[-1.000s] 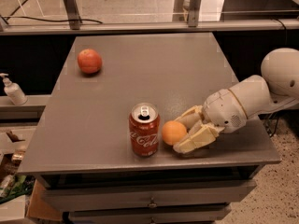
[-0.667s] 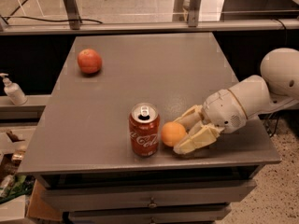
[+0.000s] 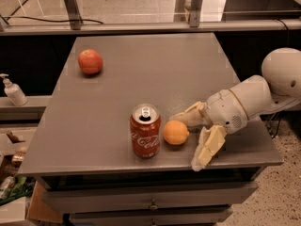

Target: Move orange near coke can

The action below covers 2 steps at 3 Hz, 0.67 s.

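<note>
The orange (image 3: 175, 132) sits on the grey table (image 3: 141, 69) near its front edge, just right of the red coke can (image 3: 145, 136), which stands upright with a narrow gap between them. My gripper (image 3: 186, 142) comes in from the right and is open. One cream finger (image 3: 188, 117) lies behind the orange. The other finger (image 3: 207, 149) points toward the table's front edge. The orange rests free at the mouth of the fingers.
A larger reddish apple-like fruit (image 3: 90, 61) lies at the table's far left. A soap dispenser (image 3: 13, 91) stands on a ledge left of the table. Drawers sit below the front edge. My arm's white body (image 3: 263, 95) hangs over the right edge.
The gripper's fingers have spread wider and the hand has barely moved. The orange and can have not moved.
</note>
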{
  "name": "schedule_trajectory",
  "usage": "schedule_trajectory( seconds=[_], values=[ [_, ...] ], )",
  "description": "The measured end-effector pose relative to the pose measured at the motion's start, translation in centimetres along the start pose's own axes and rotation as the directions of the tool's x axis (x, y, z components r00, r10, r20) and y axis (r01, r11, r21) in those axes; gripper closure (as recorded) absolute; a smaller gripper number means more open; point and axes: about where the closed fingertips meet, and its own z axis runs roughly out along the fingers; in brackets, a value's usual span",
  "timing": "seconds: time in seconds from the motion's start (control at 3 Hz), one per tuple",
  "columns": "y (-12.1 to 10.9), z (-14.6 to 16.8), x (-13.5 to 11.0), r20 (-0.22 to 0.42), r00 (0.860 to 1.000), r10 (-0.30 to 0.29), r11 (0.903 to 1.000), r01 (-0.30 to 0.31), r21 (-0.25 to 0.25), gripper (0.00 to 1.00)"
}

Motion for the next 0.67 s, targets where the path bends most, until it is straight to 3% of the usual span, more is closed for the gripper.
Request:
schedule_trajectory(
  seconds=[0.67],
  values=[
    [0.01, -0.05, -0.05, 0.000, 1.000, 0.000, 1.0000, 0.000, 0.000, 0.00]
  ],
)
